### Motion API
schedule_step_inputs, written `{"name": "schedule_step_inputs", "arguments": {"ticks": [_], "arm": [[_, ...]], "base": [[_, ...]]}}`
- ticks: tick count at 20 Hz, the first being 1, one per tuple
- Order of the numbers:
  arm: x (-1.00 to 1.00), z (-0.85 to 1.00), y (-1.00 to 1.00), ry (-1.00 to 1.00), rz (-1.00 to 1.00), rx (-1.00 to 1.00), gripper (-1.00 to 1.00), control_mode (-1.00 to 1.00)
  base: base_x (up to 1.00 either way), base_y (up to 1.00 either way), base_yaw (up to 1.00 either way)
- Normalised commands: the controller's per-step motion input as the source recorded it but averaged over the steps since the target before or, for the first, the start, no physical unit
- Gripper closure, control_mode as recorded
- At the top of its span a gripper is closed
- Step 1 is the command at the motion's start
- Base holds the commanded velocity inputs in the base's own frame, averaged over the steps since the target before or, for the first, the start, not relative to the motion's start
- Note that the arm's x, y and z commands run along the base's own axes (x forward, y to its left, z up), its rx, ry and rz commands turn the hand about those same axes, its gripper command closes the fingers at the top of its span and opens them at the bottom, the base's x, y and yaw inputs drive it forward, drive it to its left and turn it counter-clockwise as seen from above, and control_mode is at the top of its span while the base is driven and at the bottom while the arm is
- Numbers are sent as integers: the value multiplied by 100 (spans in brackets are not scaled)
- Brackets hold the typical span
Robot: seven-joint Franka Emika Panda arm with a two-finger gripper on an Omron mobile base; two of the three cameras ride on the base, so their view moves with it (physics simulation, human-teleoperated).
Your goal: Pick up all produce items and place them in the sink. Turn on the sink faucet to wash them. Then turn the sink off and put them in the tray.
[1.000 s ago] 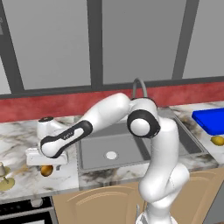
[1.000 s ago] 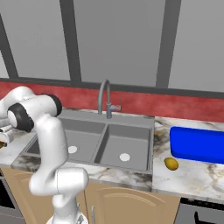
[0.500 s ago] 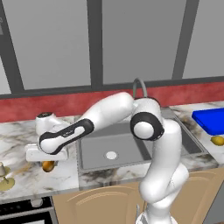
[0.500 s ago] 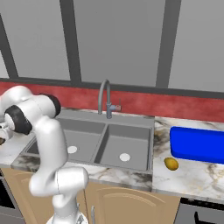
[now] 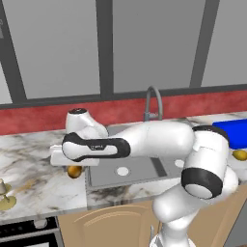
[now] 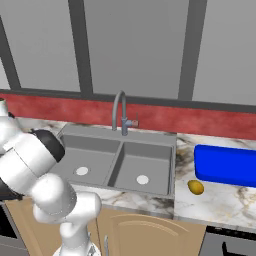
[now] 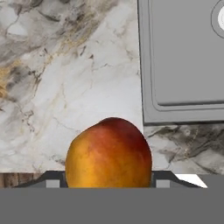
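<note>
Hand view, bottom centre: hand (image 7: 108,183) closed on round orange fruit (image 7: 109,153), above marble counter (image 7: 78,83), beside sink (image 7: 183,65) at upper right, ready for transfer.

Orange fruit (image 7: 109,153): lower part cut off by the bottom band in the hand view; in the left base view it is half hidden under the gripper (image 5: 73,166). Sink (image 7: 183,65) runs off the top and right edges. Tray (image 6: 226,165) clipped at the right edge.
</note>
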Motion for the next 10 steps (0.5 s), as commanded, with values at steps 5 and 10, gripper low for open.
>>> {"name": "schedule_step_inputs", "arguments": {"ticks": [5, 10], "arm": [[-30, 37, -100, 0, -4, 0, 100, -100], [-1, 43, -100, 6, -7, -4, 100, -100]], "base": [[0, 0, 0], [0, 0, 0]]}}
